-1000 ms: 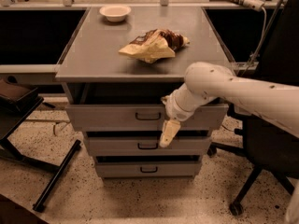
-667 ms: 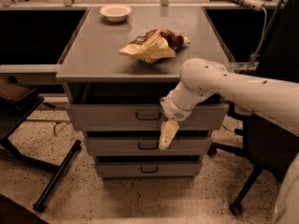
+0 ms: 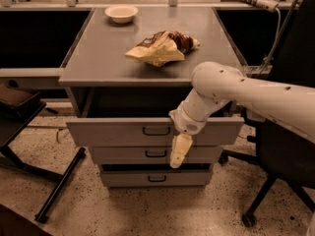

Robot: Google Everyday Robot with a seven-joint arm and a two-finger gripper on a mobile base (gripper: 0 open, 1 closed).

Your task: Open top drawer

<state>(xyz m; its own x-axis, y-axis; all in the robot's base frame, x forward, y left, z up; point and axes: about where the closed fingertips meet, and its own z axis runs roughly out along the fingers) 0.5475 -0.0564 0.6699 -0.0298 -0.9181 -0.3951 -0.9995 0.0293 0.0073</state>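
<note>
The top drawer [image 3: 118,132] of the grey cabinet stands pulled out toward me, its wide front well forward of the cabinet body, with a dark gap behind it under the cabinet top. Its black bracket handle [image 3: 156,131] is at the centre of the front. My gripper [image 3: 179,152] hangs pointing down just right of that handle, in front of the top drawer's lower edge and the middle drawer [image 3: 128,154]. It does not touch the handle. My white arm [image 3: 231,90] reaches in from the right.
A crumpled chip bag [image 3: 162,47] and a white bowl [image 3: 121,13] sit on the cabinet top [image 3: 98,58]. The bottom drawer [image 3: 156,178] is shut. A black office chair [image 3: 280,166] stands close at the right and a black stand [image 3: 29,112] at the left.
The top drawer has slid farther out toward me. My gripper has moved toward me along with it, now hanging in front of the middle drawer.
</note>
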